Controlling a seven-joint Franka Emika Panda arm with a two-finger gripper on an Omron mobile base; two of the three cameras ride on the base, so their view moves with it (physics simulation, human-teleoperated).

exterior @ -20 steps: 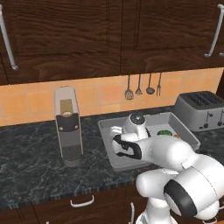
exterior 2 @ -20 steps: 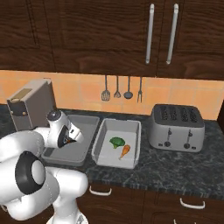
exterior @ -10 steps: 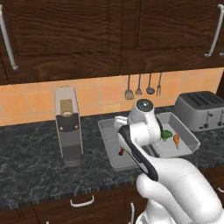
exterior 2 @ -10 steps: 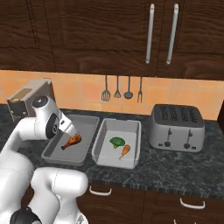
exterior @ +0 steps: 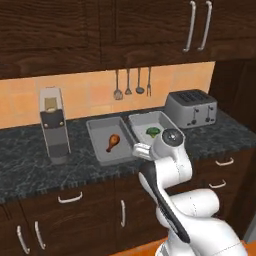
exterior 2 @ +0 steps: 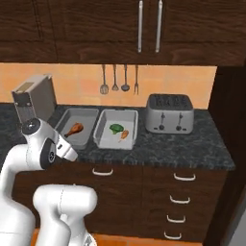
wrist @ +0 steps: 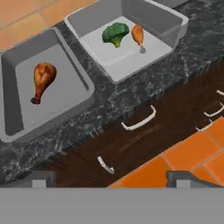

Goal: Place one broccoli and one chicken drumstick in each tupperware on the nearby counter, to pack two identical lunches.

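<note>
Base backed off; jaws released, empty; drumstick (wrist: 42,79) in left tupperware (wrist: 17,65) on counter (wrist: 131,92).

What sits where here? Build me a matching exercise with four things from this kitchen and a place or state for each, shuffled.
Column one:
1. broccoli
2. toaster
3. tupperware far from the toaster
4. hanging utensils

Column two:
a. on the orange wall above the trays
b. holds one chicken drumstick and nothing else
c. beside a second drumstick in the tupperware nearer the toaster
d. on the counter, right of both trays

Pairs: 1-c, 2-d, 3-b, 4-a
</note>
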